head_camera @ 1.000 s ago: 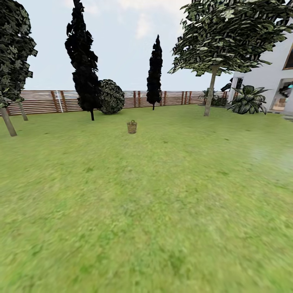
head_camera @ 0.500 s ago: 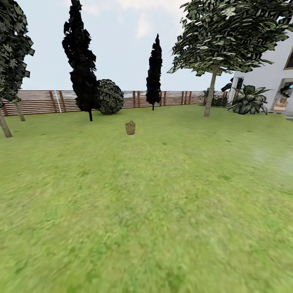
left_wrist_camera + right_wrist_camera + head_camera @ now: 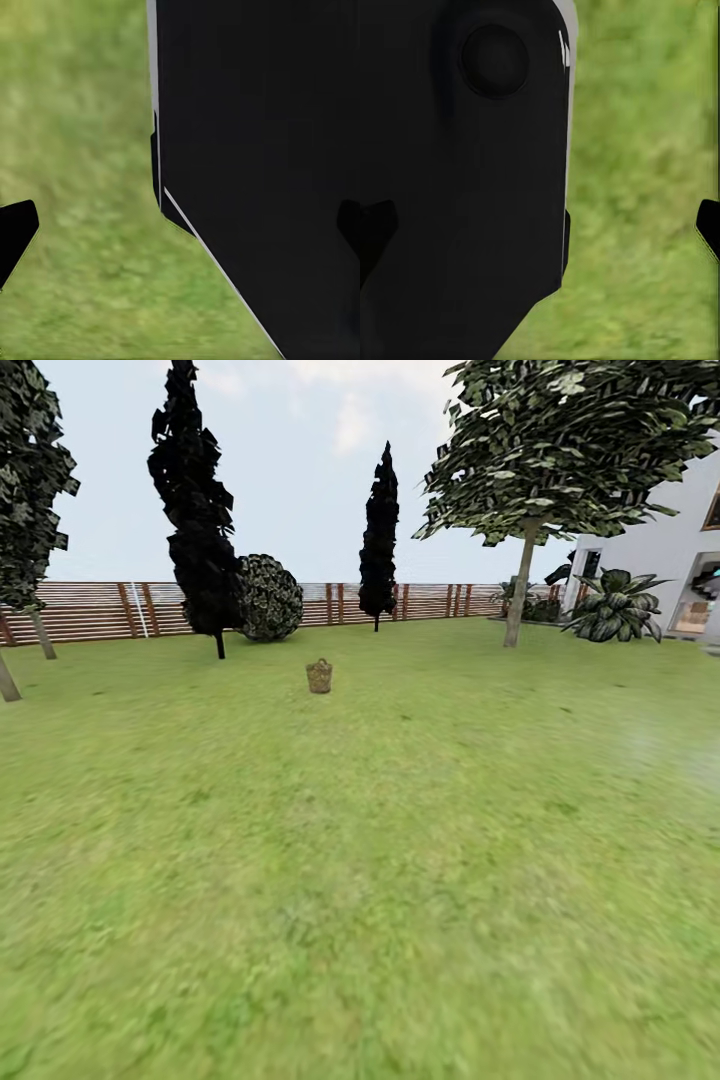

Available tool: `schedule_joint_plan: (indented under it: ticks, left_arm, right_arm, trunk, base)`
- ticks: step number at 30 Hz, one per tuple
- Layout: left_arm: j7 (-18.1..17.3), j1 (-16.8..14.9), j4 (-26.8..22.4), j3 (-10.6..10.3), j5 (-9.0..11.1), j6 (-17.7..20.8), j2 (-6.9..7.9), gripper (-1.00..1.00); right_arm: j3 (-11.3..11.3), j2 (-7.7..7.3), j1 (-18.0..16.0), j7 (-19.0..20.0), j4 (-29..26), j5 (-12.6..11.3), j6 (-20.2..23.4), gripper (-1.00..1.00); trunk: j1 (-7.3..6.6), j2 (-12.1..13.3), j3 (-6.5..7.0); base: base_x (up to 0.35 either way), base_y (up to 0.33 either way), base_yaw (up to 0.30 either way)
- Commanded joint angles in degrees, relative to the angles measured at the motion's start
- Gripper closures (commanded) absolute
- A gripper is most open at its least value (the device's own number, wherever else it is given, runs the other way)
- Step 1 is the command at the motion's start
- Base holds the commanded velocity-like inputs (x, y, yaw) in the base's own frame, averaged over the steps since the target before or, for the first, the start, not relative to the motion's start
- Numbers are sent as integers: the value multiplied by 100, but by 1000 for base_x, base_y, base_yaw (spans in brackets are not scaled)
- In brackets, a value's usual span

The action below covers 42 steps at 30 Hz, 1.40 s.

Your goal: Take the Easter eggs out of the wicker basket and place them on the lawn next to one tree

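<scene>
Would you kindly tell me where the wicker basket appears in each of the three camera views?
Head view: the wicker basket stands far off on the lawn, slightly left of centre, before the wooden fence.
Left wrist view: not in it; grass beside a black robot part.
Right wrist view: not in it; grass beside a black robot part.
Shared landmark: the lawn's green grass.

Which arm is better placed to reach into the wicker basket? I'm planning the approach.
Neither yet: the wicker basket stands far ahead on the lawn, slightly left of centre, so the left arm may suit marginally. Drive closer first.
</scene>
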Motion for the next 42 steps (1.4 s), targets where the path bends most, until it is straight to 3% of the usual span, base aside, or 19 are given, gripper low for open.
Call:
schedule_joint_plan:
  ticks: [1,27,36,39,42]
  left_arm:
    - [-5,4,-11,2,0,-4,1,-100]
    - [-5,4,-22,7,6,25,-7,-100]
    - [-5,4,-226,20,29,38,-22,-100]
    - [1,4,-250,33,211,33,-25,-100]
    - [20,4,-350,36,626,39,-42,-100]
  right_arm:
    - [2,0,-8,1,13,5,-2,-100]
    - [-27,-3,-8,-20,6,-36,-13,-100]
    - [-27,9,-8,-7,-6,-50,3,-100]
    - [-24,9,-8,-3,-6,-34,10,-100]
    - [-49,-7,-8,2,-5,-48,17,-100]
  trunk:
    - [4,-2,-4]
    - [4,-2,-4]
    - [4,-2,-4]
    - [4,-2,-4]
    - [4,-2,-4]
  base:
    - [337,0,0]
    - [337,0,0]
    - [337,0,0]
    - [337,0,0]
    - [337,0,0]
